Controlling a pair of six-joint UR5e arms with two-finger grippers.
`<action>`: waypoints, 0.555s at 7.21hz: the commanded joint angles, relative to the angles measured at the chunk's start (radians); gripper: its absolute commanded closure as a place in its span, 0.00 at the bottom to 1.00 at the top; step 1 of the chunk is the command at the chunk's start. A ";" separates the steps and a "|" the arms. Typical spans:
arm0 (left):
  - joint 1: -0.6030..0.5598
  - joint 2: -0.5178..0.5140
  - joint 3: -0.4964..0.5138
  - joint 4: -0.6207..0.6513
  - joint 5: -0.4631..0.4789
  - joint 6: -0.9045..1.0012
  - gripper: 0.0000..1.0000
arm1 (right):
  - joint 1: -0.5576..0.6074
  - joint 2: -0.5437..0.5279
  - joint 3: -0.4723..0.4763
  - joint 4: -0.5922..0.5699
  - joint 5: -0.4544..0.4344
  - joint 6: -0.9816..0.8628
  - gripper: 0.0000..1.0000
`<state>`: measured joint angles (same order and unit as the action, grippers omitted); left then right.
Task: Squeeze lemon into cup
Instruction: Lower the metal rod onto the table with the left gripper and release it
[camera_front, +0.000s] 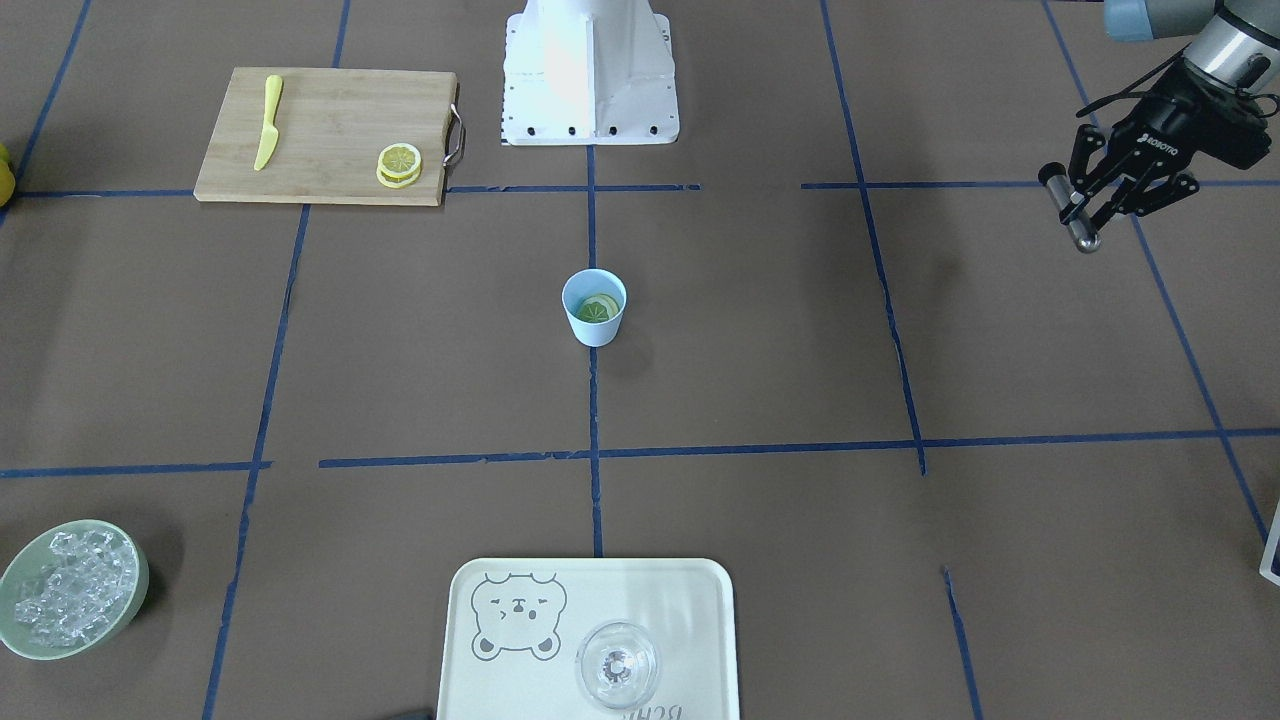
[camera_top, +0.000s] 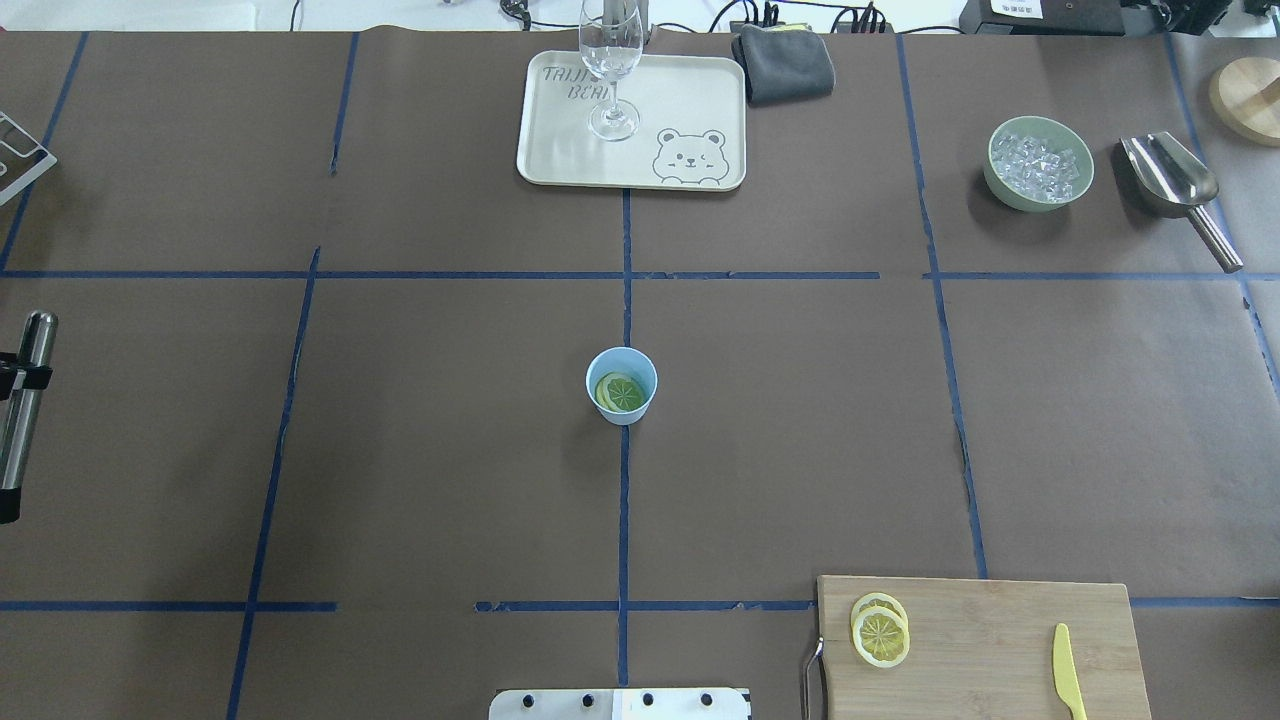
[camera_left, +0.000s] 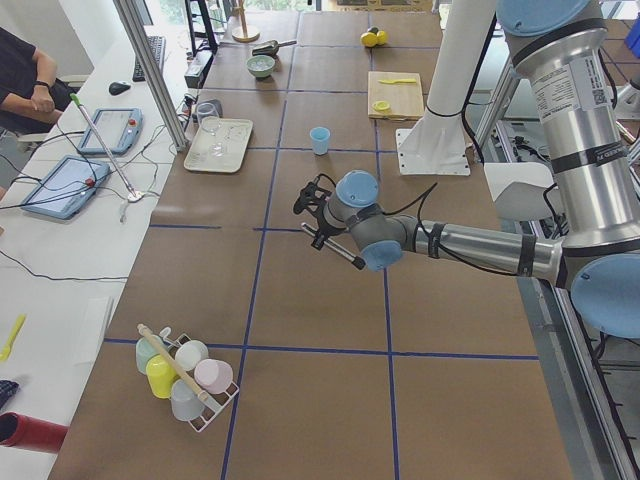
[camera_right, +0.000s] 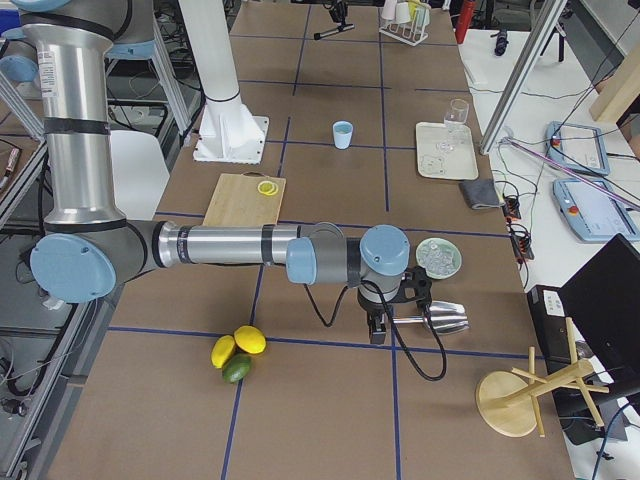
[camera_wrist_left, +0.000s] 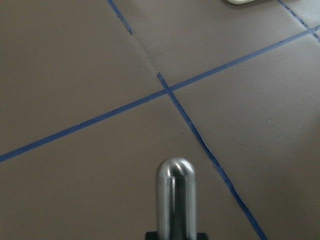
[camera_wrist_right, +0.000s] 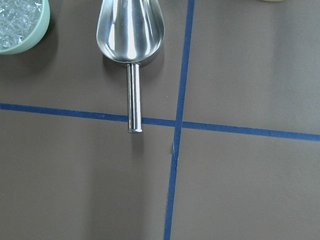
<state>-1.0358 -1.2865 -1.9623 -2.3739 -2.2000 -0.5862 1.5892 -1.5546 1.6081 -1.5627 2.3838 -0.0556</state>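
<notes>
Down inside the small light-blue plastic cup (camera_front: 596, 332) lies the thin round lemon slice (camera_front: 600, 308), flat near the bottom, its rind pale yellow and its middle a bit green in the shade. That smooth cup stands upright at the middle of the brown paper table (camera_front: 800, 350), on a blue tape line. Far off to the side, the left claw (camera_front: 1080, 205) is squeezed tight around a shiny round-ended metal stick (camera_front: 1086, 238). The right claw (camera_right: 378, 325) hangs near a shiny metal scoop (camera_wrist_right: 130, 30); it is wide open.
</notes>
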 joint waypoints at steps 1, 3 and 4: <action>0.002 -0.141 -0.006 0.355 -0.004 -0.004 1.00 | -0.001 -0.012 0.000 0.012 0.000 0.000 0.00; 0.010 -0.355 0.017 0.740 -0.003 -0.004 1.00 | -0.001 -0.038 -0.008 0.079 -0.002 0.005 0.00; 0.010 -0.372 0.046 0.763 -0.004 -0.006 1.00 | -0.001 -0.038 -0.008 0.079 -0.002 0.007 0.00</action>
<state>-1.0279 -1.5981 -1.9435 -1.7150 -2.2033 -0.5910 1.5878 -1.5876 1.6012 -1.4956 2.3825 -0.0515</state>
